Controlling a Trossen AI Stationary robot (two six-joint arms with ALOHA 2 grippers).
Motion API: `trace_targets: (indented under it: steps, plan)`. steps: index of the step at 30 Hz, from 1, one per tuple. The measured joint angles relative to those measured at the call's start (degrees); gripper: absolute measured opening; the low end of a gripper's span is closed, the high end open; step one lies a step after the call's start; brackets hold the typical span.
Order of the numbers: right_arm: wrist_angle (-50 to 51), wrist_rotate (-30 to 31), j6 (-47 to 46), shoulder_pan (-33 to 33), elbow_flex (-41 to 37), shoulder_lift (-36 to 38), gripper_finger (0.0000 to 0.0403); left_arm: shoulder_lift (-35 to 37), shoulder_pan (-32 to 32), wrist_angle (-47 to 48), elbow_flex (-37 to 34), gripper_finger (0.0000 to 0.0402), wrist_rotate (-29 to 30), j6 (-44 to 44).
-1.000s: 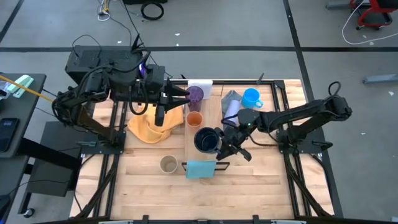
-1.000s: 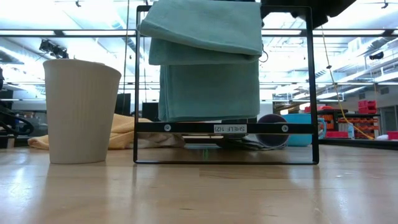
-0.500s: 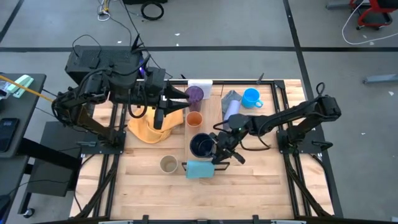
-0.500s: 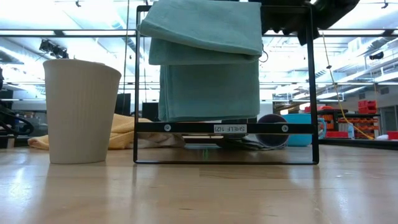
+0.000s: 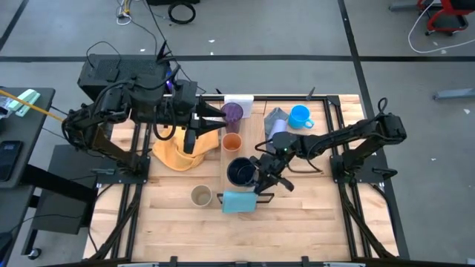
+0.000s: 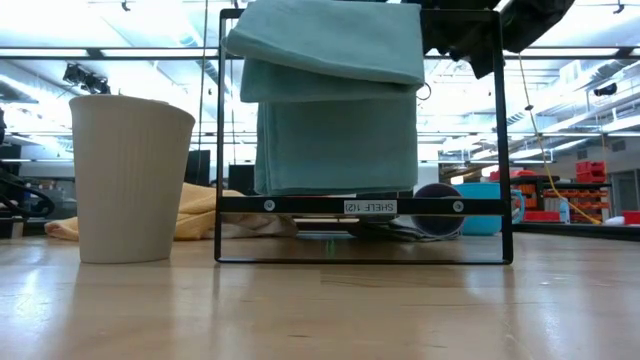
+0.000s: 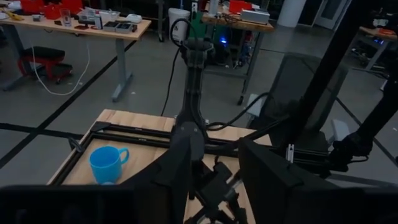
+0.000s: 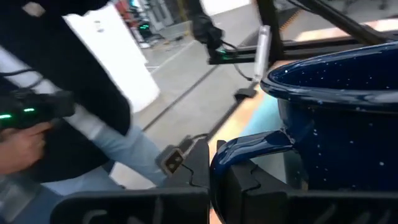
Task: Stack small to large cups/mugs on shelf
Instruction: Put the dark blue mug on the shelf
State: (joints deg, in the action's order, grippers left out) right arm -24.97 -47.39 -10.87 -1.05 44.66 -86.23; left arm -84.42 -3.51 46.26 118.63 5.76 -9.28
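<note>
In the overhead picture, left of centre, the beige cup [image 5: 200, 195] stands empty on the worktop [image 5: 312, 215]. On the shelf [image 5: 227, 159] at centre sit the purple tumbler [image 5: 234, 113] and orange cup [image 5: 232, 142]; the navy mug [image 5: 241, 171] is held over it. The left gripper [image 5: 220, 117] is beside the tumbler; its jaws' opening is unclear. The right gripper [image 5: 261, 176] is clamped on the mug's handle.

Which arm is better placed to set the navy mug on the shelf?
The right: its gripper holds the navy mug by the handle over the shelf. The left gripper hangs near the purple tumbler.
</note>
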Motion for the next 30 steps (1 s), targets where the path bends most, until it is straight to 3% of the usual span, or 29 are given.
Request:
trace_targets:
  steps: [11,30]
  plan:
    - [0.2,-8.5,1.1,4.1,-2.4,0.5,0.0012,0.0,0.0,0.0,0.0,0.0133,0.0,-0.1]
    - [-0.4,-13.1,5.4,9.7,-4.6,-0.5,0.0012,0.0,0.1,-0.1,0.0,0.0133,0.0,0.1]
